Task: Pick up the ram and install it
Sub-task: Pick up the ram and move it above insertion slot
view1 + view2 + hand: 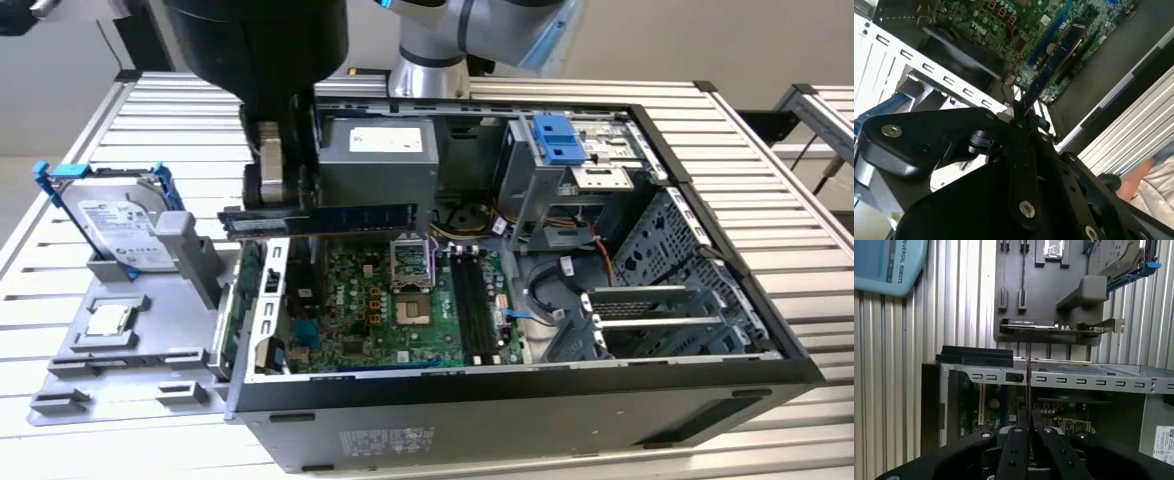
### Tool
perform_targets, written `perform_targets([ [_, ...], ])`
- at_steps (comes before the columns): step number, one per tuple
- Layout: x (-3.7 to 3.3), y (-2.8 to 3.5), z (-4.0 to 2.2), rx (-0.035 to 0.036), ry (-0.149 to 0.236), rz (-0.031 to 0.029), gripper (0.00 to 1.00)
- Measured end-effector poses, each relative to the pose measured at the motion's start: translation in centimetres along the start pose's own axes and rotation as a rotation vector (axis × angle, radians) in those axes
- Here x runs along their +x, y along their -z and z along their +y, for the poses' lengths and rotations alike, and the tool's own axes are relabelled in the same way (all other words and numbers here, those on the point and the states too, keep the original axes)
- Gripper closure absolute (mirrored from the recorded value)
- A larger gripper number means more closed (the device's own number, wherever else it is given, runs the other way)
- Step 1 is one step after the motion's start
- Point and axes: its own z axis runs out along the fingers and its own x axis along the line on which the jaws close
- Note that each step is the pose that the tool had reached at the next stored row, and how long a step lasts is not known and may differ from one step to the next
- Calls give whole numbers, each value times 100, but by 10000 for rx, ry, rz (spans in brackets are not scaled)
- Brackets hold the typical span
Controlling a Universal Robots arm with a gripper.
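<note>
Looking at the exterior view first, I see the slatted counter [747, 130] carrying an open case [534, 410] across the middle and right of the frame. A grey tray [127, 345] sits beside the case at lower left. A drive [123, 222] in blue brackets stands upright in the tray, well clear of the work.

Inside the case the green board [387, 300] lies flat. Its black slots [477, 290] run from the near edge toward the far one, just right of the board's middle.

The arm comes down from the top left of that frame. Its jaws are clamped on the ram's long edge, left of its middle, with most of the stick reaching toward the exterior view's right. The ram hangs level in the air above the left part of the board. It touches nothing else and is seated in no slot. From this angle its long side seems to run across the slots rather than along them, so I judge it carried, not lined up. Gripping it by its upper long edge leaves the connector edge free, which I take to be the reason for the hold.

In the first wrist view I see the ram [1028, 380] edge-on, a thin line pinched between the jaws. The case wall crosses behind it, and the tray and drive lie beyond. That confirms a square grip, which the exterior view cannot show.

In the second wrist view the ram's [1056, 57] flat dark face slants away over the board, with a clear gap beneath it.
</note>
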Motion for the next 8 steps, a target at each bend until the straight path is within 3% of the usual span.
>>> perform_targets([
  [4,-3,1,-181,0,-1,1,100],
  [8,-8,1,-282,1,-71,0,100],
])
